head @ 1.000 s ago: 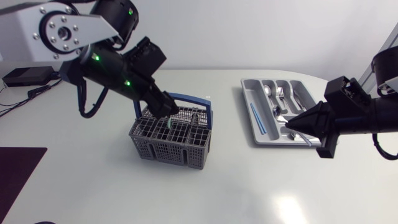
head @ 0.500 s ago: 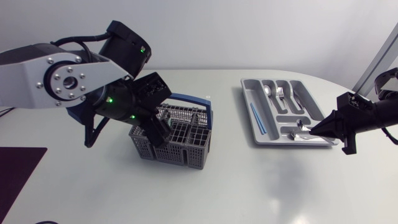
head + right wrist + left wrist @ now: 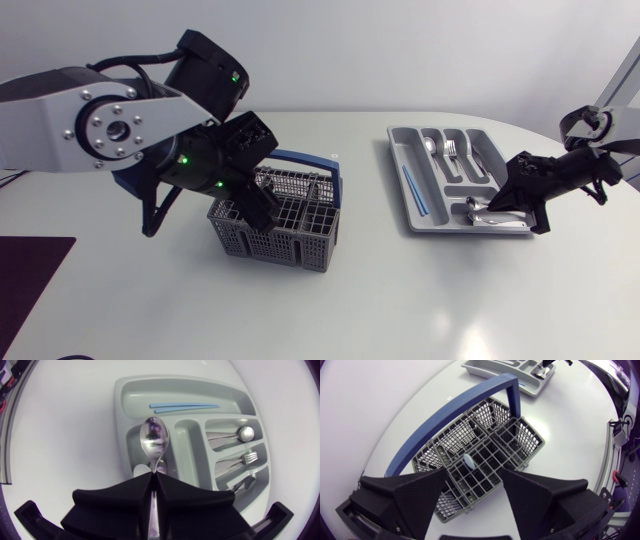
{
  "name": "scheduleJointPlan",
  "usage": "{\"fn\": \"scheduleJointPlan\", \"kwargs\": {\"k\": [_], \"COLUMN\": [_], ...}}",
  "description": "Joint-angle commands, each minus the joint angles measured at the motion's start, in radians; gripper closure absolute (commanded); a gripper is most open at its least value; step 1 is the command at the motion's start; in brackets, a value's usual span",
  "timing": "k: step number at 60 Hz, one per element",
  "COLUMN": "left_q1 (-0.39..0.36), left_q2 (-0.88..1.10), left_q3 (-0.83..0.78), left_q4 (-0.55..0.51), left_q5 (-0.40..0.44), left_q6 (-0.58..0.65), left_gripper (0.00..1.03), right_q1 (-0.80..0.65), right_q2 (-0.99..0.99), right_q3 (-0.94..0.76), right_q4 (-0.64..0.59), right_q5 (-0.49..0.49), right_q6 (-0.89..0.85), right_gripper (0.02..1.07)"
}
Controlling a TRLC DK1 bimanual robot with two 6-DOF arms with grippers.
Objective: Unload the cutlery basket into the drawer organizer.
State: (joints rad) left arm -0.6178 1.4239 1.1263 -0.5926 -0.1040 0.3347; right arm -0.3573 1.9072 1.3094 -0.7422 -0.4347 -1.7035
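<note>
Right wrist view, one spoon [image 3: 154,442] pinched in jaws; two blue sticks [image 3: 184,407]

Basket at left, organizer at right, well apart on the tabletop [image 3: 380,290].

The cutlery basket [image 3: 270,245] is set left of middle, and the left hand [image 3: 473,472] is held above its cells, fingers spread. Over at the drawer organizer [image 3: 398,160], a spoon [image 3: 154,442] is gripped in the right hand [image 3: 497,206] above the crosswise compartment. Two sticks [image 3: 184,407] are laid in the long compartment nearest the basket, and a fork [image 3: 235,462] in one farther from it.
</note>
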Motion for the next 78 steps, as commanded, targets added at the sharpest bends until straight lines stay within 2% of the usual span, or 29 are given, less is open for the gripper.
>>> {"fn": "scheduleJointPlan", "kwargs": {"k": [1,13,23,29,38,52,62,70,78], "left_q1": [-0.005,-0.005,-0.013,-0.014,-0.023,-0.051,-0.072,-0.089,-0.091], "left_q2": [0.026,0.036,0.053,0.06,0.066,0.104,0.13,0.15,0.188], "left_q3": [0.029,0.036,0.05,0.061,0.075,0.093,0.095,0.096,0.109], "left_q4": [0.002,0.002,0.002,0.002,0.001,0.001,0.001,0.002,0.004], "left_q5": [-0.013,-0.017,-0.019,-0.019,-0.031,-0.108,-0.178,-0.22,-0.246], "left_q6": [-0.036,-0.062,-0.076,-0.082,-0.089,-0.134,-0.172,-0.201,-0.218], "left_gripper": [0.23,0.23,0.22,0.22,0.22,0.23,0.25,0.25,0.3], "right_q1": [0.024,0.044,0.038,0.015,-0.025,-0.068,-0.086,-0.086,-0.086], "right_q2": [0.056,0.101,0.082,0.047,-0.046,-0.247,-0.384,-0.447,-0.482], "right_q3": [0.011,-0.013,-0.033,-0.053,-0.087,-0.21,-0.325,-0.387,-0.414], "right_q4": [0.047,0.161,0.179,0.187,0.182,0.158,0.136,0.136,0.126], "right_q5": [0.04,0.129,0.136,0.136,0.105,-0.009,-0.078,-0.098,-0.116], "right_q6": [-0.042,-0.054,-0.045,-0.053,-0.051,-0.025,-0.031,-0.028,-0.027], "right_gripper": [0.99,0.97,0.6,0.49,0.38,0.3,0.3,0.3,0.3]}}
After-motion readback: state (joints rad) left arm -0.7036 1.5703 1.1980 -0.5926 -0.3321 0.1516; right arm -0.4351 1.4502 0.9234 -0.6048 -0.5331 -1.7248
